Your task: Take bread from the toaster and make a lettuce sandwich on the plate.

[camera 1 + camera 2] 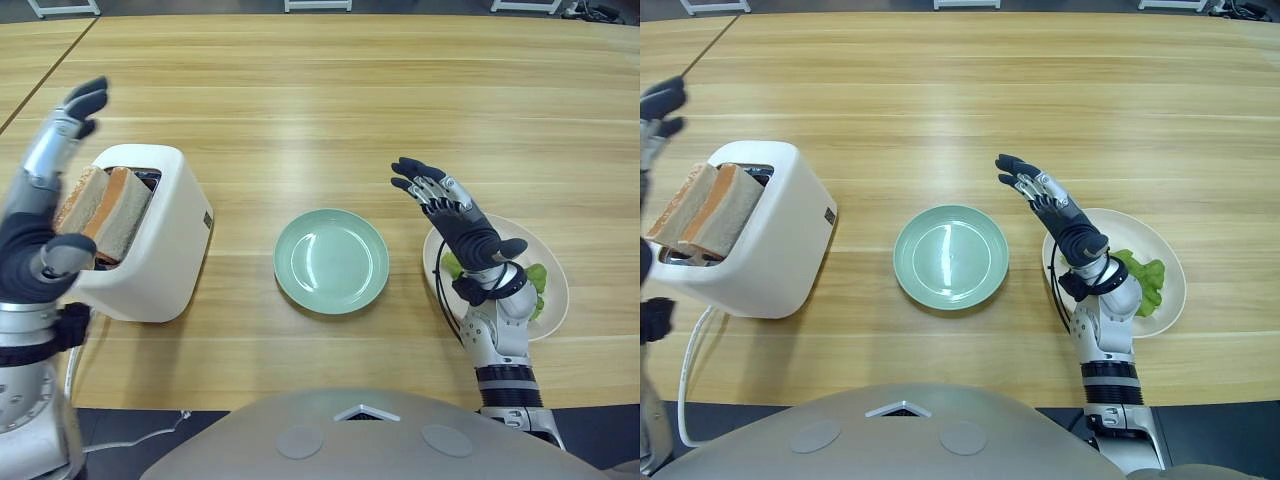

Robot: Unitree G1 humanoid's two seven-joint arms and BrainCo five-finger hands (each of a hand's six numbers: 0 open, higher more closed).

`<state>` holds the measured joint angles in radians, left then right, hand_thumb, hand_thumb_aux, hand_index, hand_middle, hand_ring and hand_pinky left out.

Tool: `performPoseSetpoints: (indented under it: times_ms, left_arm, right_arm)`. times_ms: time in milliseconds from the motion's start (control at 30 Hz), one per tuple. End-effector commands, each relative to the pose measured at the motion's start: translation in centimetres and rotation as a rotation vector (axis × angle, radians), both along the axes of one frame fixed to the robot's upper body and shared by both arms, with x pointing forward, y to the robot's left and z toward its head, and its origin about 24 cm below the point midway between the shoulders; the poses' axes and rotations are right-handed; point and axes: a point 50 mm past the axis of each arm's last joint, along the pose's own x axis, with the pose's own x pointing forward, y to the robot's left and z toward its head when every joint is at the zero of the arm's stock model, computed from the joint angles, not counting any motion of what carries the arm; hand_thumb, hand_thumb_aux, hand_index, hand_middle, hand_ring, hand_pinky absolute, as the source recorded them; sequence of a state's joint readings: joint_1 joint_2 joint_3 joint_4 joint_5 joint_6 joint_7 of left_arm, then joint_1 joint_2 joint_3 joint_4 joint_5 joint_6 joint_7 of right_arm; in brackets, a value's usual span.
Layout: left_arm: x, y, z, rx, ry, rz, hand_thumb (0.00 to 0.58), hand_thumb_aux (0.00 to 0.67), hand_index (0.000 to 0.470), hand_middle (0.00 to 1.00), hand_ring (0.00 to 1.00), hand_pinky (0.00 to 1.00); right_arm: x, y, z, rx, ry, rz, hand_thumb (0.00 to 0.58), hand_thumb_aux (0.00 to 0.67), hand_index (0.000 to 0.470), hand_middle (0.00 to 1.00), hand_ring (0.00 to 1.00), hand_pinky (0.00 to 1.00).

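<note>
Waiting on every step: bread (105,210) up in toaster (165,260), plate (331,261) bare, lettuce (1140,275) in its dish (1165,255) (nothing assembled). Left hand (35,215) splayed beside bread, right hand (455,215) over lettuce, both empty.

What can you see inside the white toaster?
Two slices of bread stand side by side in the toaster, their upper parts sticking out of the top. Their lower parts are covered by the toaster's walls, so how deep they sit cannot be seen.

White toaster (160,240) stands at the desk's (400,100) left, two bread slices (105,210) raised in its slots, leaning left. Green plate (331,260) lies centre. Lettuce (1140,275) rests in a beige dish (1135,232), right.
</note>
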<state>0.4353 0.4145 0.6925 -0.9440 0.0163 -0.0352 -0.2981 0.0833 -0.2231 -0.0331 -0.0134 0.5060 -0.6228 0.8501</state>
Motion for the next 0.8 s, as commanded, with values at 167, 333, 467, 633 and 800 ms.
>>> performPoseSetpoints:
  times_ms: [167, 333, 467, 633, 800]
  left_arm:
    - [-1.6, 6.0, -4.8, 0.308, 0.363, 0.462, 0.000, 0.000, 0.000, 0.00, 0.00, 0.00]
    - [-1.9, 8.7, -6.5, 0.303, 0.438, 0.563, 0.152, 0.095, 0.066, 0.00, 0.00, 0.00]
    - [-1.4, 9.5, -7.0, 0.287, 0.438, 0.585, 0.234, 0.152, 0.107, 0.00, 0.00, 0.00]
    - [-0.6, 9.4, -7.5, 0.252, 0.436, 0.556, 0.194, 0.123, 0.087, 0.00, 0.00, 0.00]
    - [0.1, 8.4, -7.7, 0.228, 0.428, 0.496, 0.112, 0.068, 0.048, 0.00, 0.00, 0.00]
  right_arm:
    - [0.5, 0.9, 0.4, -0.011, -0.001, 0.033, 0.000, 0.000, 0.000, 0.00, 0.00, 0.00]
    - [0.6, 0.9, 0.4, -0.017, -0.003, 0.032, 0.000, 0.000, 0.000, 0.00, 0.00, 0.00]
    - [0.6, 0.8, 0.4, -0.021, -0.003, 0.030, 0.000, 0.000, 0.000, 0.00, 0.00, 0.00]
    - [0.5, 0.7, 0.4, -0.024, -0.005, 0.024, 0.000, 0.000, 0.000, 0.00, 0.00, 0.00]
    - [0.5, 0.6, 0.5, -0.026, -0.007, 0.023, 0.000, 0.000, 0.000, 0.00, 0.00, 0.00]
